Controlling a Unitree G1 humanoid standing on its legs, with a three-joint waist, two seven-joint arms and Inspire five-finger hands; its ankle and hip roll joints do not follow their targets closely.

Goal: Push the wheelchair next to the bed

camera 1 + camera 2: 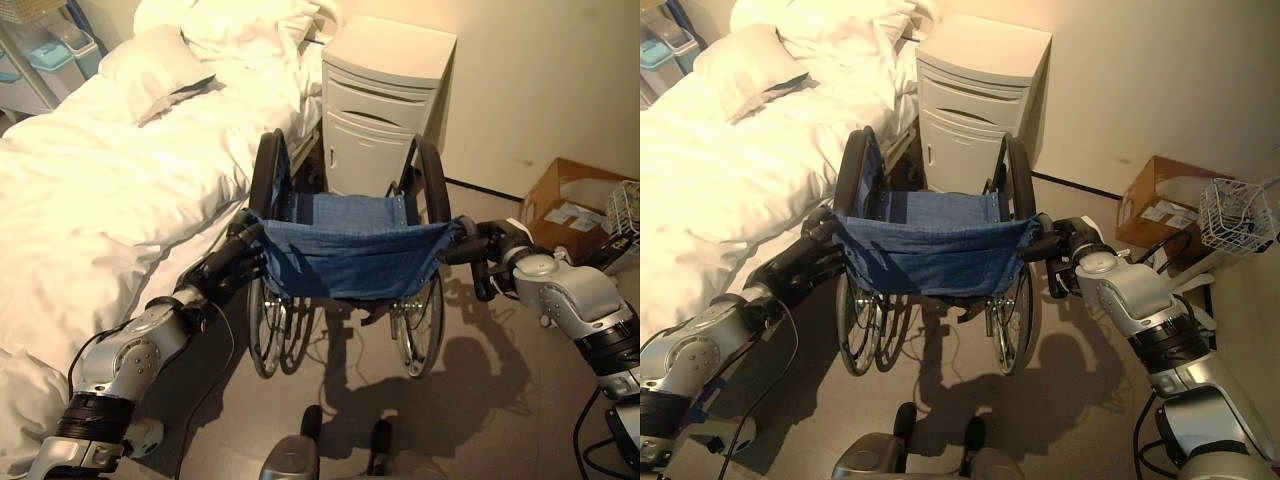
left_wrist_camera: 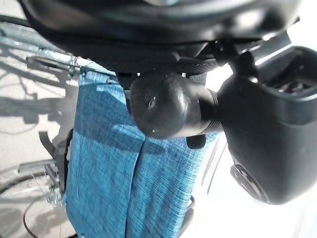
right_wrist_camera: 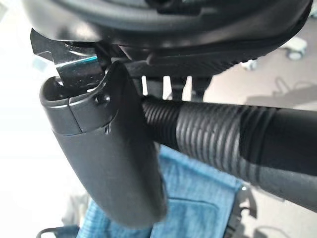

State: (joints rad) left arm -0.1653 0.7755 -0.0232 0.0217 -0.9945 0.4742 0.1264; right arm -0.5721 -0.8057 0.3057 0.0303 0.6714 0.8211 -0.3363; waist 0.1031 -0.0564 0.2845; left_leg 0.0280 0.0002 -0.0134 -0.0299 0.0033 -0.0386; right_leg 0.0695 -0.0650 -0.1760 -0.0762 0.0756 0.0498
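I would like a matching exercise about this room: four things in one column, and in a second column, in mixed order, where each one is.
Things:
1. wheelchair
2. bedside cabinet
3. cardboard box
4. pillow

Places:
A. on the floor by the wall, to the robot's right
B. lying on the white bed
C. against the wall, ahead of the wheelchair
D. between the left hand and right hand, each opening at a push handle

Pairs: 1-D, 2-C, 3-A, 4-B
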